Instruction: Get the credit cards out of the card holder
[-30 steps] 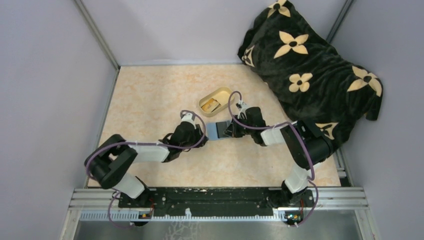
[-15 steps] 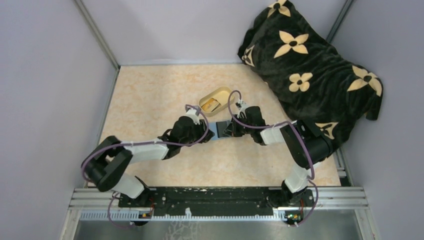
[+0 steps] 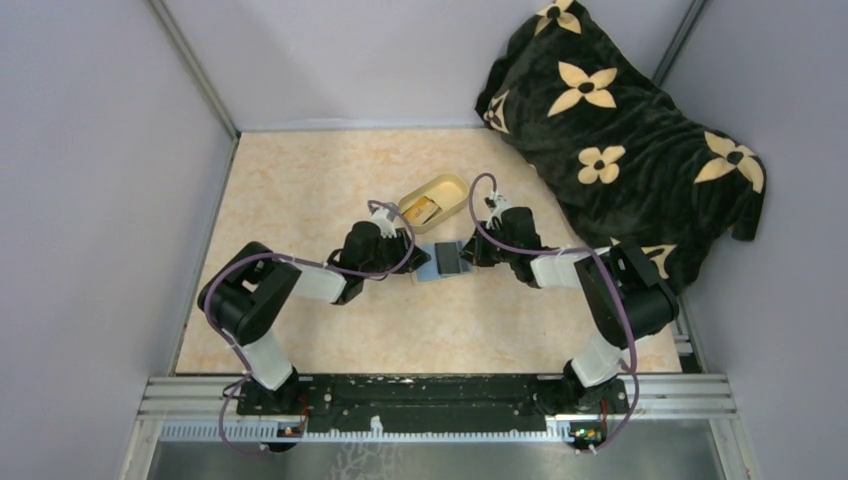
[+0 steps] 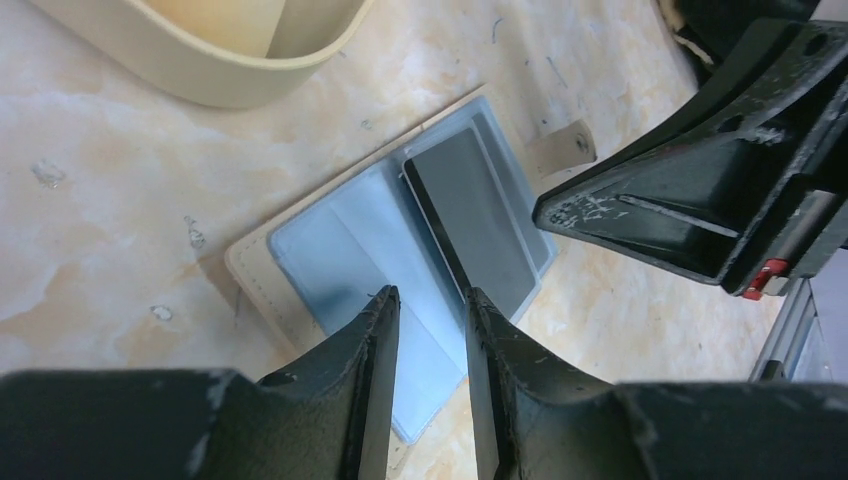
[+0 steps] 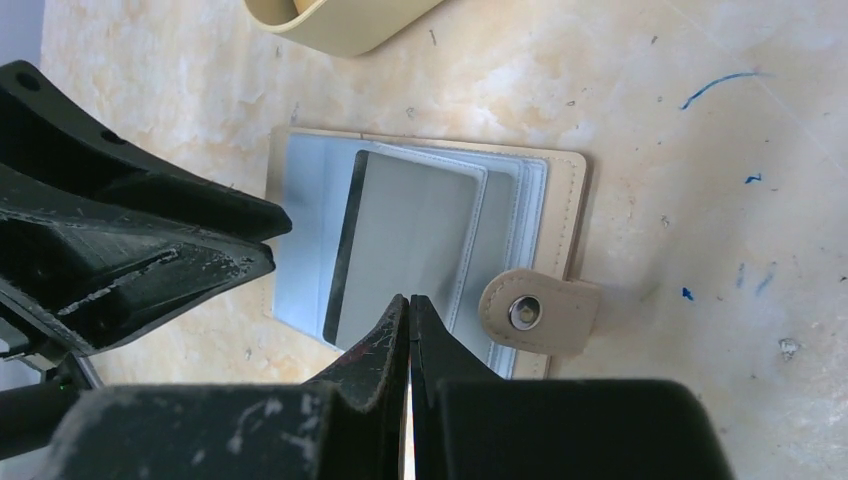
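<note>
The left arm reaches from its base across the marbled table toward the middle. The left gripper hangs over the left half of the card holder. Its jaws stand narrowly apart, and the blue-grey face, the tan rim and a little of the table show through the gap. I cannot tell whether the tips touch that face.

The card holder lies open and flat at the centre of the table, tan rim outward and blue-grey faces up. One dark credit card lies on its right half, over the clear sleeves. The card's left edge has slid toward the fold, so it sits partly out of its pocket. The tan tab with its snap lies folded onto the right edge.

Just behind the holder, and not touching it, is an oval cream-yellow dish. There is something small and yellowish inside it that I cannot identify.

The right gripper comes in from the right with its jaws pressed together and nothing between them. Its tips sit at the near edge of the card. Contact cannot be confirmed.

The two grippers face each other closely across the holder, and each crowds the other's approach.

A black blanket with cream flower shapes is heaped in the far right corner, well away from the holder. The right arm's elbow is just beside its lower edge.
</note>
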`<state>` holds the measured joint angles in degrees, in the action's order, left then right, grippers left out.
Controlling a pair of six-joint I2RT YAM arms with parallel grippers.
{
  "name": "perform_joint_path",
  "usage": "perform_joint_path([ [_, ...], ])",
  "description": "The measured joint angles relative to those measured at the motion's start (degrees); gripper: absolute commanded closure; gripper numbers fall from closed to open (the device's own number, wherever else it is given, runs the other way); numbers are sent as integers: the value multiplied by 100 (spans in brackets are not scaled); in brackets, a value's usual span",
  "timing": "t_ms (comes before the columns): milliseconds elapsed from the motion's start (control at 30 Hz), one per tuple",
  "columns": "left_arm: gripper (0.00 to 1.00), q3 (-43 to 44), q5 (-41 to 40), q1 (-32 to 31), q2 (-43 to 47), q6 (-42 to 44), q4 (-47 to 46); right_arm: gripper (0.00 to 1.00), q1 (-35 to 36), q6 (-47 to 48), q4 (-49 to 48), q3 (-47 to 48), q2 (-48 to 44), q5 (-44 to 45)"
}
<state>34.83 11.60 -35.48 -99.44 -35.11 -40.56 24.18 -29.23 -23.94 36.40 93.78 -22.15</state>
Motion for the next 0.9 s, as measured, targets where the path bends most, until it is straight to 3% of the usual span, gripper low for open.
perform_joint_path([
  [900,64,0,739,52,-984,-754,-1388,100,0,-98,-549,46,573,-177],
])
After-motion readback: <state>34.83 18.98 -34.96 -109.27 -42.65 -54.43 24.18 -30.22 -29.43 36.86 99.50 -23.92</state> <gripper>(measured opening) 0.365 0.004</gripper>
